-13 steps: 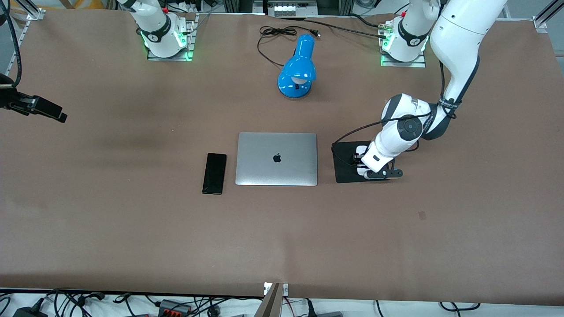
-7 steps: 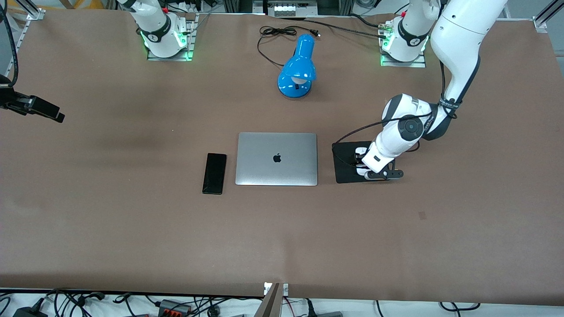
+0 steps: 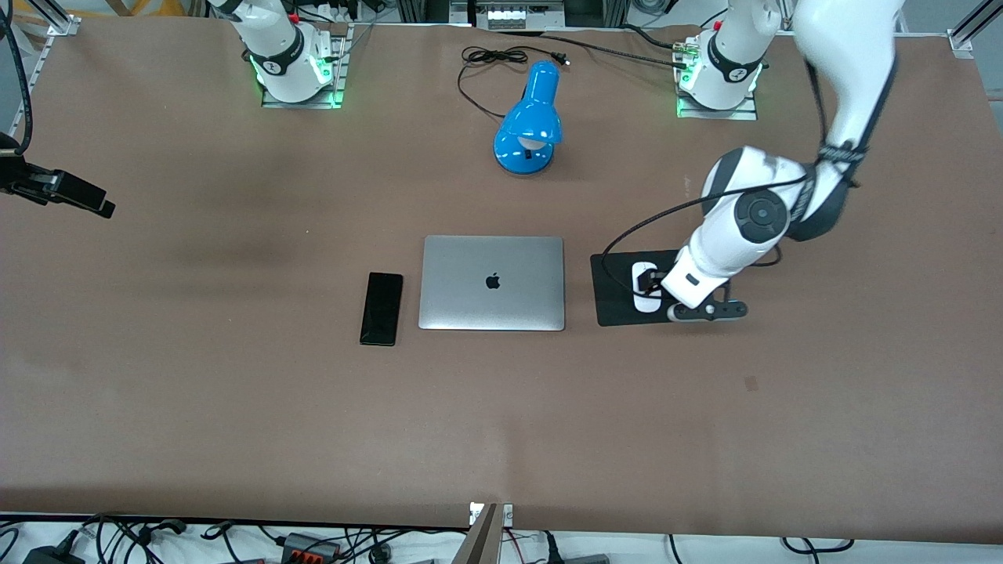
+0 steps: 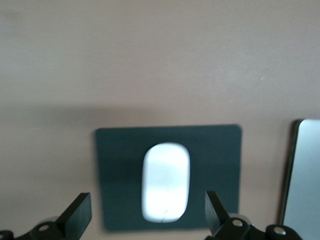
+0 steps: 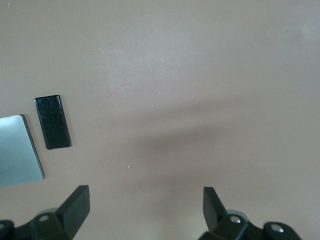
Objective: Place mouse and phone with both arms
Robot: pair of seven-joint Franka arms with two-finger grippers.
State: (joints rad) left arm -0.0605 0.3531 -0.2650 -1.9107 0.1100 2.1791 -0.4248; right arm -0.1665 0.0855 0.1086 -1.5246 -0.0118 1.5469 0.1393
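Note:
The white mouse (image 3: 643, 303) lies on a black pad (image 3: 611, 294) beside the laptop, toward the left arm's end of the table. My left gripper (image 3: 651, 284) hangs open just over the mouse. In the left wrist view the mouse (image 4: 166, 182) sits on the pad (image 4: 120, 170), between and below the spread fingertips (image 4: 76, 215) of the gripper (image 4: 146, 217). The black phone (image 3: 382, 308) lies flat beside the laptop, toward the right arm's end. My right gripper (image 3: 86, 200) is open and empty, high over the right arm's end of the table. Its wrist view (image 5: 145, 210) shows the phone (image 5: 52, 121) far off.
A closed silver laptop (image 3: 492, 283) lies between the phone and the pad; its edge shows in both wrist views (image 4: 305, 175) (image 5: 17, 150). A blue desk lamp (image 3: 529, 121) with a black cord stands farther from the front camera. The arms' bases are there too.
My left gripper has opened off the mouse and risen, shifting toward the left arm's end. The mouse now shows on the pad. The right arm has barely moved.

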